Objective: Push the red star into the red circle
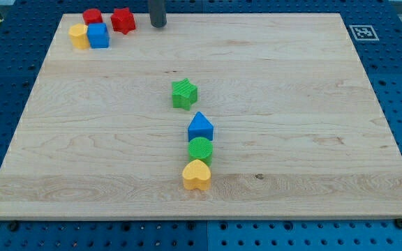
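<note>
The red star (123, 20) lies near the view's top left of the wooden board (292, 104). The red circle (92, 17) lies just to its left, a small gap between them. My tip (158, 25) is the lower end of a dark rod at the view's top edge, a little to the right of the red star and not touching it.
A blue block (98, 35) and a yellow block (79, 35) sit just below the red circle. A green star (184, 93) is mid-board. Below it a blue triangle block (200, 127), a green circle (201, 150) and a yellow heart (197, 175) form a column.
</note>
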You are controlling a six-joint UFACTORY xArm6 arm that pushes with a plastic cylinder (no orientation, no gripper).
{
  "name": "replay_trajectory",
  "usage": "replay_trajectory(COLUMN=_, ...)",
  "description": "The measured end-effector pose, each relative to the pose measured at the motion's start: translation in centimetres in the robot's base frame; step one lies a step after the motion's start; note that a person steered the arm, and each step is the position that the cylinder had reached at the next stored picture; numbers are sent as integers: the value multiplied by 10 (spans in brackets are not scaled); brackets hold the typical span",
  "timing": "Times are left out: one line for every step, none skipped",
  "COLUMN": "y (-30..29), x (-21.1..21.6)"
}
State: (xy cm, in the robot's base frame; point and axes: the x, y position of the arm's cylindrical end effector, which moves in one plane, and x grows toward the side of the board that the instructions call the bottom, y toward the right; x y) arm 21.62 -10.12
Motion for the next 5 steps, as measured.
replay_trajectory(y=-29, x=-6)
replay_trajectory(y=-52, x=-6)
replay_trajectory(y=-65, x=-8)
replay_trajectory(y=-77, x=-15)
replay_trajectory(y=-82, x=-17)
